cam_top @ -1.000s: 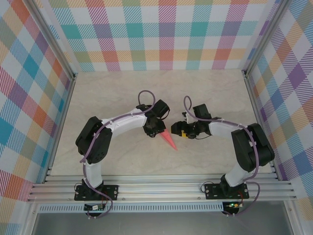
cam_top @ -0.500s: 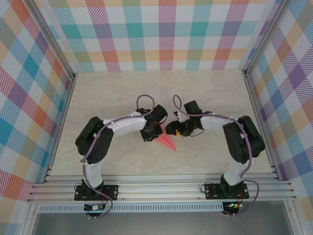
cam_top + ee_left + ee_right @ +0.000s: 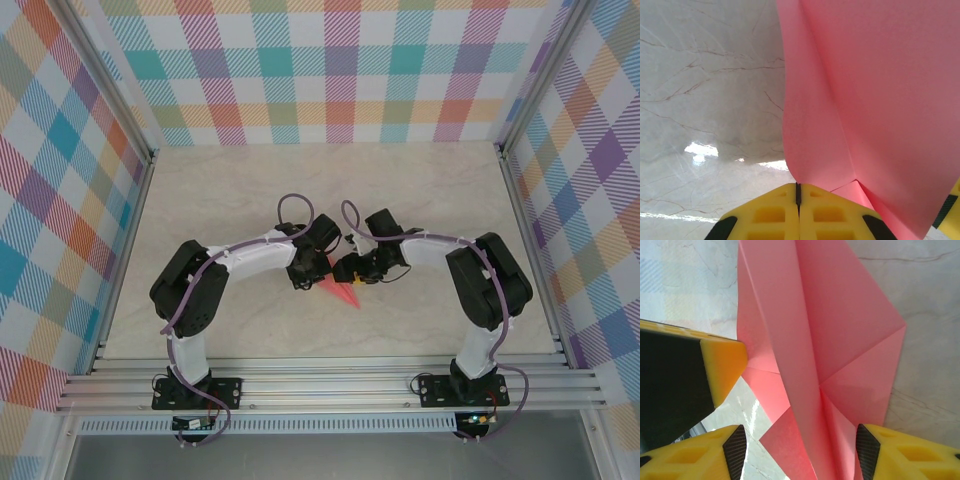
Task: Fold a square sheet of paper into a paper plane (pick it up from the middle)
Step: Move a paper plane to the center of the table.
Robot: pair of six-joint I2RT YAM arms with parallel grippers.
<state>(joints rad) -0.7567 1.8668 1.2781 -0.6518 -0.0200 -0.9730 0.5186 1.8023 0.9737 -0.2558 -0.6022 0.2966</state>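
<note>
The square sheet of paper now stands as a salmon-pink paper plane (image 3: 343, 292), folded and creased, its tip pointing to the near right over the marble table. My left gripper (image 3: 320, 271) is shut on the paper plane's rear edge; its yellow fingers (image 3: 765, 215) meet on the pink sheet (image 3: 865, 100), which rises from the seam of the left gripper (image 3: 798, 187). My right gripper (image 3: 351, 273) is open and straddles the folded paper plane (image 3: 830, 340); the right gripper (image 3: 801, 450) has its black pads (image 3: 735, 447) on either side of the folds. The left gripper's finger (image 3: 715, 367) shows beside the paper.
Both arms meet at the middle of the marble table top (image 3: 250, 190). Checkered walls (image 3: 330, 70) close in the back and both sides. An aluminium rail (image 3: 330, 385) runs along the near edge, where the arm bases are bolted.
The left gripper has shut on the paper plane. The right gripper has moved left onto the plane, its jaws narrowing around it. The plane has shifted slightly.
</note>
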